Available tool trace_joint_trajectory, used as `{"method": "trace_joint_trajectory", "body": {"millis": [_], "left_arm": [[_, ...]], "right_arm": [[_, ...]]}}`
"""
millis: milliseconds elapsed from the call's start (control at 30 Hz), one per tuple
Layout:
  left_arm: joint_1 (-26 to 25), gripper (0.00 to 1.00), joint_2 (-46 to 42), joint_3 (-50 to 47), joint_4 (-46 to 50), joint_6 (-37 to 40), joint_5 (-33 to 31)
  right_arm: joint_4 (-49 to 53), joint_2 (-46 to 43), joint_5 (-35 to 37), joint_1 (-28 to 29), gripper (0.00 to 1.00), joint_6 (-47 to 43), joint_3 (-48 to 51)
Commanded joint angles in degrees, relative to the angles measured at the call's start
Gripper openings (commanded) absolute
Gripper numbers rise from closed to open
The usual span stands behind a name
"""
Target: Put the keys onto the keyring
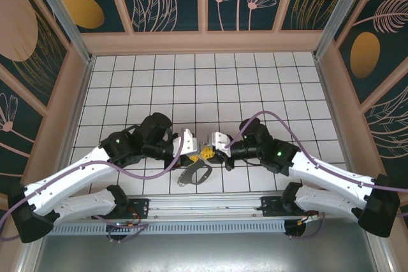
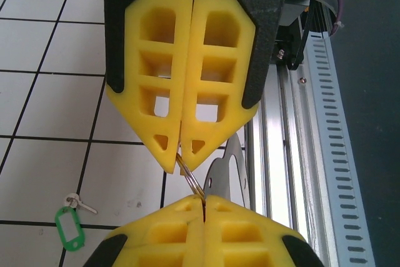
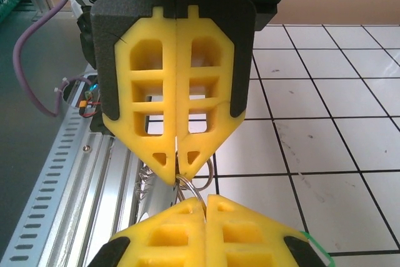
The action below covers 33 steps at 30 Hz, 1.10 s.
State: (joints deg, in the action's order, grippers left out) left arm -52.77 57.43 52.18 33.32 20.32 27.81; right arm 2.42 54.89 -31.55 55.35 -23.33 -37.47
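Your L hand (image 2: 203, 206) and R hand (image 2: 180, 166) meet tip to tip, both clamped tight on a thin wire ring (image 2: 190, 179) btwn them. The grey keyring (image 2: 231, 173) hangs from that ring. The green key (image 2: 70, 228) lies flat on the desk (image 2: 50, 110), apart from both hands.

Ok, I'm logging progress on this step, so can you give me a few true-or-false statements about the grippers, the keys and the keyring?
1. The left gripper and right gripper both pinch a thin metal ring. True.
2. The keys hang on that ring. False: they lie on a tile, apart from both grippers.
3. The right gripper is open. False: its fingers are shut.
4. The keyring sits near the arms' bases. False: it hangs at the gripper tips.
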Motion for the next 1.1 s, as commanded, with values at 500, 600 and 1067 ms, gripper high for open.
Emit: {"method": "trace_joint_trajectory", "body": {"millis": [500,600,1067], "left_arm": [[0.18,0.45,-10.42,-8.3,-19.16,-8.92,-3.07],[0.2,0.44,-12.65,-11.13,-25.04,-11.33,-2.08],[0.2,0.39,-10.95,-11.09,-29.63,-11.49,-0.7]], "right_arm": [[-13.78,-10.51,0.08,-1.8,0.0,5.84,6.28],[-20.75,-12.23,0.1,-1.97,0.0,9.09,9.84],[-52.81,-11.42,0.15,-3.2,0.0,22.4,22.48]]}}
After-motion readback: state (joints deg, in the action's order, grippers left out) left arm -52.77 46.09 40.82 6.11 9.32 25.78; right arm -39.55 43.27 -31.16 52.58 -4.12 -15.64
